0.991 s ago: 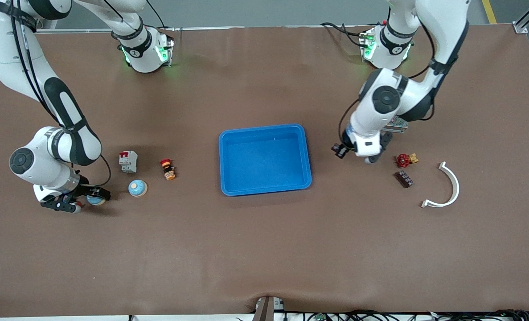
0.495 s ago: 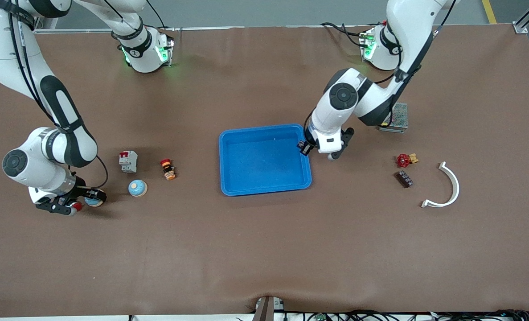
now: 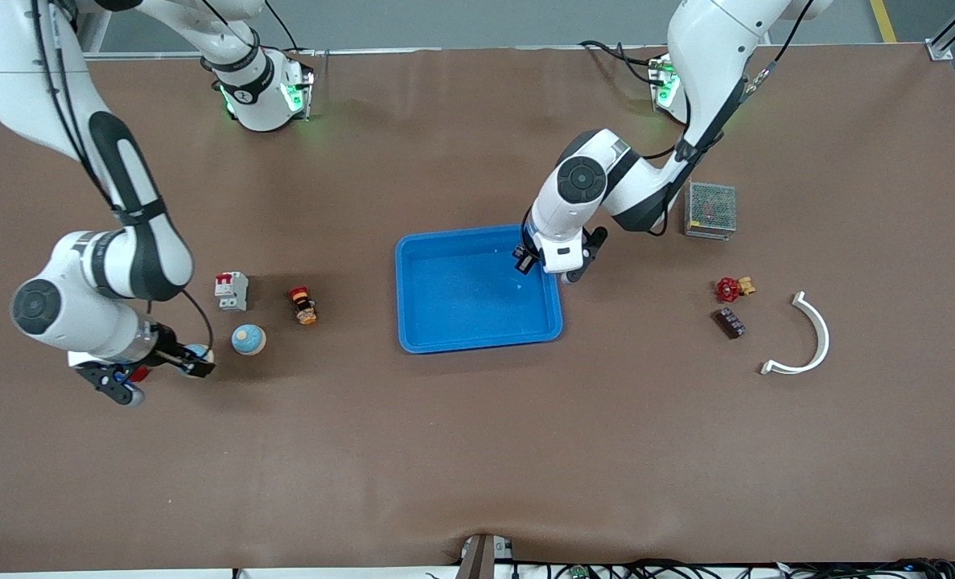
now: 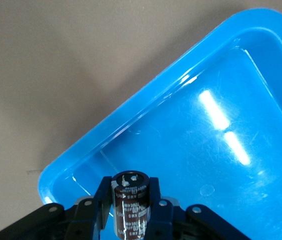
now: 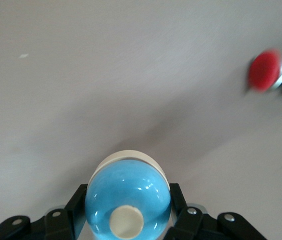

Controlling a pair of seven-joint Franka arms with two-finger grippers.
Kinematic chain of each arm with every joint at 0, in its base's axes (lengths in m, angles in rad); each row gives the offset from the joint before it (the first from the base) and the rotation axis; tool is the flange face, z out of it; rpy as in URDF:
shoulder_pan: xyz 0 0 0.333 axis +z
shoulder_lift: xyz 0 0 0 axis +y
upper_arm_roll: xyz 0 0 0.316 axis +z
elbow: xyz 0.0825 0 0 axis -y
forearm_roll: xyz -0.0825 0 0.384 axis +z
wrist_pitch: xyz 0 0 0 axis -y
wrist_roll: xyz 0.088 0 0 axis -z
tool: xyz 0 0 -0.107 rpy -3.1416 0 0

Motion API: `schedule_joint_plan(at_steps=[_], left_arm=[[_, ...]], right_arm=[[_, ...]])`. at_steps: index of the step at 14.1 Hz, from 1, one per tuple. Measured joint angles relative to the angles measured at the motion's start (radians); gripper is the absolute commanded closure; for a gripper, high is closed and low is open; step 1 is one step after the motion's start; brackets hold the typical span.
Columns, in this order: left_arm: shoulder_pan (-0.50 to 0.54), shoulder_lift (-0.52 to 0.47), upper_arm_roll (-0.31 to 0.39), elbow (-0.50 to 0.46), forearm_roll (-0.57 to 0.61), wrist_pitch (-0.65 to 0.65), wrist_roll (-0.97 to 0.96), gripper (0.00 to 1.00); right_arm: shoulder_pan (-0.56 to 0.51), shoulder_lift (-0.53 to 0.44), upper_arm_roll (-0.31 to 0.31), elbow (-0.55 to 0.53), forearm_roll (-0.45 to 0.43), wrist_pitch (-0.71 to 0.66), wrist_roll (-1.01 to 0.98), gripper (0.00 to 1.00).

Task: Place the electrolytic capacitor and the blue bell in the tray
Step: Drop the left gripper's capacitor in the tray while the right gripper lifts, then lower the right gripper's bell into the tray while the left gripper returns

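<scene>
The bright-blue tray (image 3: pixel 477 334) lies mid-table and also shows in the left wrist view (image 4: pixel 220 150). My left gripper (image 3: pixel 523 259) is over the tray's corner at the left arm's end, on the side toward the bases. It is shut on a dark brown electrolytic capacitor (image 4: pixel 130 205). My right gripper (image 3: pixel 195 359) is low over the table at the right arm's end. It is shut on a blue bell (image 5: pixel 128 205) with a white base, also seen from the front (image 3: pixel 198 351). A second blue bell (image 3: pixel 248 339) stands on the table beside it.
A grey circuit breaker (image 3: pixel 232 290) is beside the second bell, toward the bases, and a red-capped push button (image 3: pixel 303 305) lies between that bell and the tray. At the left arm's end are a metal mesh box (image 3: pixel 710 209), a red valve (image 3: pixel 729 288), a dark block (image 3: pixel 729 322) and a white curved piece (image 3: pixel 807 338).
My left gripper has carried the capacitor from beside the red valve to over the tray's corner. My right gripper has shifted with its bell toward the second bell.
</scene>
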Motion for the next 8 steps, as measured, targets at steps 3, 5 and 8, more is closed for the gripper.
schedule_joint_plan(at_steps=[3,5,8], left_arm=[[0.0,0.027,0.004,0.007,0.0,0.0,-0.001,0.82],[0.0,0.041,0.005,0.008,0.0,0.0,-0.003,0.75],[0.0,0.057,0.005,0.009,0.0,0.0,-0.003,0.41]], right_arm=[[0.129,-0.028,0.004,0.001,0.0,0.0,0.313,1.0],[0.206,-0.05,0.005,0.001,0.0,-0.002,0.516,1.0],[0.307,-0.069,0.005,0.001,0.0,-0.016,0.796,1.0]])
